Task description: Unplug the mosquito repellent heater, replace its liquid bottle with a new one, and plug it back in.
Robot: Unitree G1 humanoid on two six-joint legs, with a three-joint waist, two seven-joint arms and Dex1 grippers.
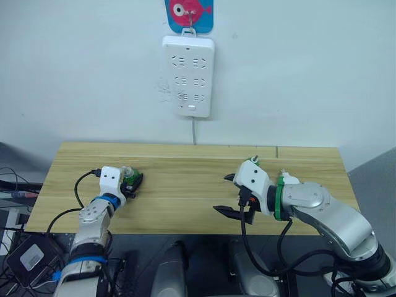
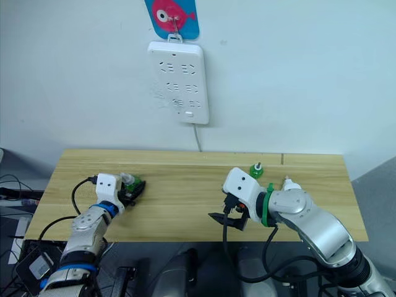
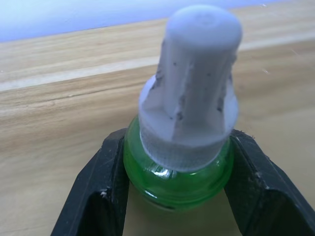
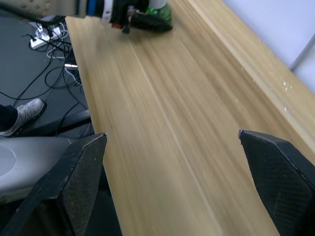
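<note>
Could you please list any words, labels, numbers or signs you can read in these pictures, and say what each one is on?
No readable text.
Card above the power strip: a pink fish picture on blue, without words.
Power strip: only socket slots.
Green bottle in the left gripper: white cap unmarked, no label showing.

Two small green liquid bottles: one with a white ribbed cap point(image 3: 189, 98), clamped between the black fingers of the left tool point(image 1: 132, 182) at about nine o'clock on the single pale wooden worktop point(image 1: 185, 185); the other point(image 2: 256, 169) stands at about two o'clock, behind the right tool point(image 1: 231, 195) (two tools in all, the right one spread wide). One tall white multi-socket power strip point(image 1: 188, 75) hangs at twelve o'clock.
</note>
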